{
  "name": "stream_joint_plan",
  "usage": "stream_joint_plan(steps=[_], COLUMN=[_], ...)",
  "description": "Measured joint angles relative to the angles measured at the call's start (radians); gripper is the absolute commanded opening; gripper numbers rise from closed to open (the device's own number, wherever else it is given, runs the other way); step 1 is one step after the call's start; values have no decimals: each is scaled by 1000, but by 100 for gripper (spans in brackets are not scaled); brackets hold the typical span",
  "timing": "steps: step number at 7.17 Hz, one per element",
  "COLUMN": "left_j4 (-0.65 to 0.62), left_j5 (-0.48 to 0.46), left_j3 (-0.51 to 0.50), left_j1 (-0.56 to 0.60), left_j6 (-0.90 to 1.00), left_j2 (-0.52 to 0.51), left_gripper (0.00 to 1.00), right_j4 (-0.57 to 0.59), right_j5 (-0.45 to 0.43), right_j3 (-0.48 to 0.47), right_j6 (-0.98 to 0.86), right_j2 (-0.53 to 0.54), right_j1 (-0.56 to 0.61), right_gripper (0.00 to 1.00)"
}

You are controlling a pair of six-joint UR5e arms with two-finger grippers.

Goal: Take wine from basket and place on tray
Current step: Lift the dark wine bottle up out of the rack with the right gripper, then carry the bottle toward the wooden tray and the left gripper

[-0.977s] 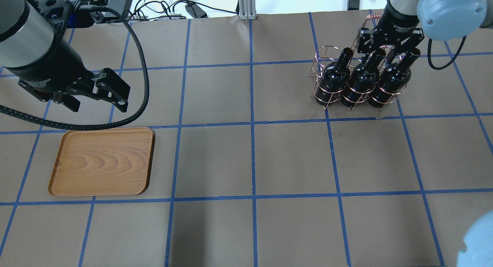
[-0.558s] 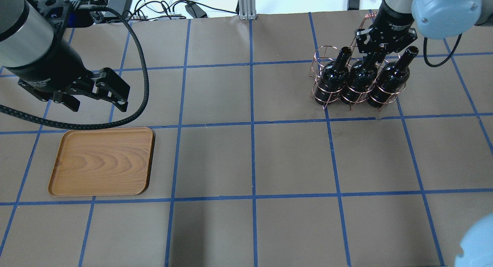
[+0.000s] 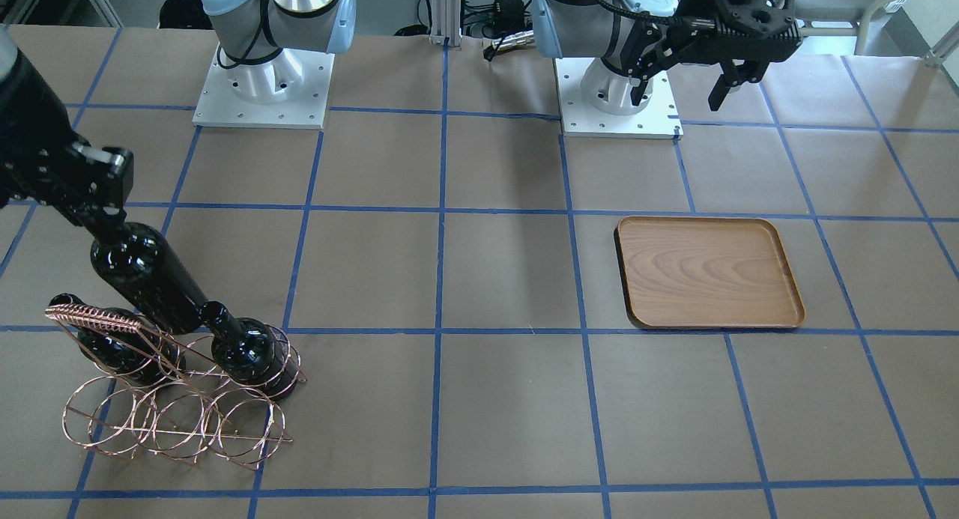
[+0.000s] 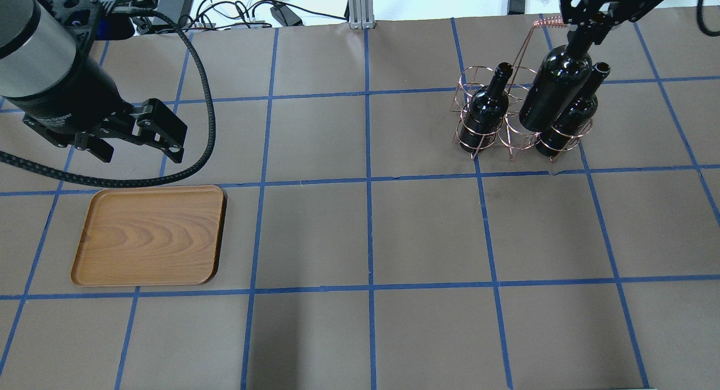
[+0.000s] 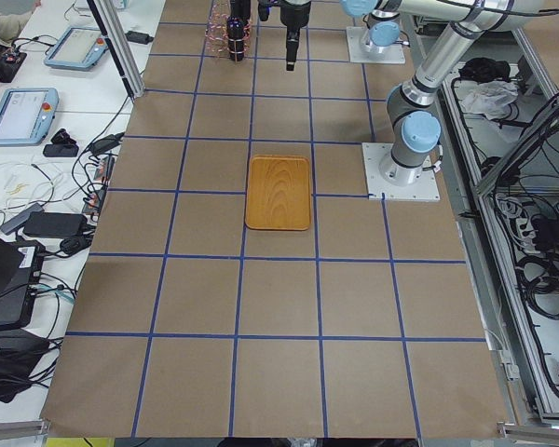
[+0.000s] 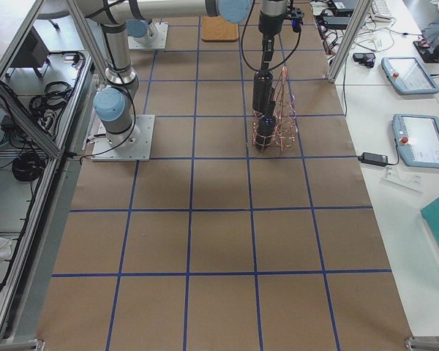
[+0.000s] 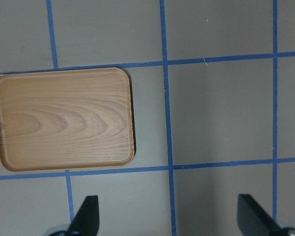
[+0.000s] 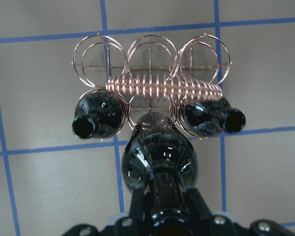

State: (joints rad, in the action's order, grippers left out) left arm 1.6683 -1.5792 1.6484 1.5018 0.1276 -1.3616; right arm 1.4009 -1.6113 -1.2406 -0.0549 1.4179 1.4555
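My right gripper [image 4: 590, 27] is shut on the neck of the middle wine bottle [image 4: 554, 89] and holds it upright above the copper wire basket [image 4: 509, 139]. The front view shows the held bottle [image 3: 142, 275] with its base just over the basket [image 3: 172, 422]. In the right wrist view the bottle [image 8: 160, 164] hangs below the fingers, in front of the basket's coiled handle [image 8: 162, 86]. Two more bottles [image 4: 486, 111] [image 4: 568, 122] stand in the basket. The wooden tray [image 4: 149, 235] lies bare at the left. My left gripper [image 4: 140, 153] hangs open and empty just behind it.
The table is brown paper with a blue tape grid. Cables and a metal post [image 4: 359, 7] sit past the far edge. The arm bases [image 3: 262, 85] [image 3: 618, 92] stand on the robot's side. The tray also shows in the left wrist view [image 7: 64, 120].
My right gripper has risen with the middle bottle, pulling it up out of the basket loops. The other two bottles stay in place. The left arm has barely moved.
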Motion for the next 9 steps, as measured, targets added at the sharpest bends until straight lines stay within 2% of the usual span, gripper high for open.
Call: stream_joint_plan(steps=[1,2,3,5,7,9], left_j4=[-3,-5,-6,-6,-7,7], left_j5=[-3,-6,-5,1,4,-3], left_j3=[-1,-4,-7,-9,-10,0], left_j1=[-6,-17,-47,-144,-224,-281], left_j6=[38,83,109,145,273,413], left_j2=[0,0,1,-4,-14,-14], left_gripper=[100,100,100,100,100,100], right_j4=[-93,-135,-115,-1,128,267], right_j5=[-4,-4,12,48,63,101], right_j3=[0,-26,-61,-94,-97,-81], right_j6=[11,71,177,444,709,945], right_j2=[37,54,51,-4,-91,-182], right_j1=[31,101,203,390,556,675], right_gripper=[5,5,4,5,4,4])
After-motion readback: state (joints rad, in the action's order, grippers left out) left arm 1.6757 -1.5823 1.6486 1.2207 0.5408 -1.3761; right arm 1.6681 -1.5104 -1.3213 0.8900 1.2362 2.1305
